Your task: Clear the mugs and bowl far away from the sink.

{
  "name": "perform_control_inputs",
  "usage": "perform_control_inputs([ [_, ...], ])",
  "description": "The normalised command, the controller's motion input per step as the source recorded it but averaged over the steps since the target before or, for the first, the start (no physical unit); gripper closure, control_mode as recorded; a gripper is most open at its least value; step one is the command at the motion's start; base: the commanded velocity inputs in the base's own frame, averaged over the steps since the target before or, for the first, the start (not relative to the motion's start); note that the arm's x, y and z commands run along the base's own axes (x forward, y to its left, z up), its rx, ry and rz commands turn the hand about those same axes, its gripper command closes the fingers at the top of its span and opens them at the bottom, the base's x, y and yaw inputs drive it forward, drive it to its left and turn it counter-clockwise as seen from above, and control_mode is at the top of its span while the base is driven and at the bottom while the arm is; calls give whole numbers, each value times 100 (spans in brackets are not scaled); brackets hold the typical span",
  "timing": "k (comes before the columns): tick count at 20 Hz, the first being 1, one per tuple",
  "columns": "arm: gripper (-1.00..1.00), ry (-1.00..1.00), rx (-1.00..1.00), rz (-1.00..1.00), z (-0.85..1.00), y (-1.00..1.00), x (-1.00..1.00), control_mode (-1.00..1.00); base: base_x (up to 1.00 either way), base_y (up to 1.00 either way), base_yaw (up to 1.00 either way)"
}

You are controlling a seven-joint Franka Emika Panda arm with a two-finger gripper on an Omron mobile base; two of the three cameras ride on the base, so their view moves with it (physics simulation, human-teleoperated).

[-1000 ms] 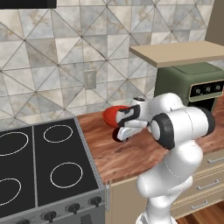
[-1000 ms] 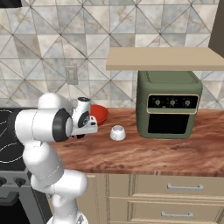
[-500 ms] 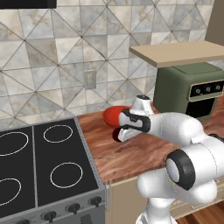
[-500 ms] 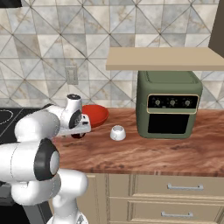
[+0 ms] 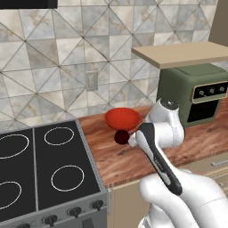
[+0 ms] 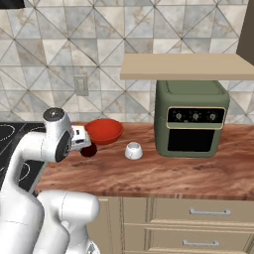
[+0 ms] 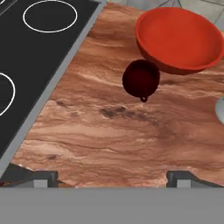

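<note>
The dark maroon mug [image 7: 141, 78] stands on the wooden counter right in front of the wide red bowl [image 7: 179, 39], its small handle towards me. My gripper [image 7: 111, 179] hovers open a short way back from it, with nothing between the fingertips [image 7: 41, 179]. From the right base view the gripper [image 6: 84, 143] sits just left of the maroon mug [image 6: 90, 151] and the bowl [image 6: 103, 130]. The white mug [image 6: 133, 150] stands further right, and its edge [image 7: 220, 109] shows in the hand view. In the left base view my arm covers part of the maroon mug [image 5: 120, 137] below the bowl [image 5: 122, 118]. The sink is out of view.
A black cooktop [image 5: 44, 169] borders the counter on the left, close to the maroon mug. A green toaster oven [image 6: 191, 119] stands at the right under a wooden shelf [image 6: 183, 67]. Bare counter [image 7: 113, 131] lies between the gripper and the mugs. Drawers [image 6: 198, 213] are below.
The jaws have widened and stand clear of the maroon mug, which rests on the counter. The arm has swung its elbow round and the hand has drawn back from the bowl.
</note>
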Motion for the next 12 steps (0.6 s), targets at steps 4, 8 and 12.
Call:
perform_control_inputs([
  [4,-100,-73,0,-16,100,0,-100,-100,0,0,0],
  [8,-100,-64,-5,-16,72,4,-100,-100,0,0,0],
  [12,-100,-13,-10,0,4,20,-38,-100,0,0,0],
])
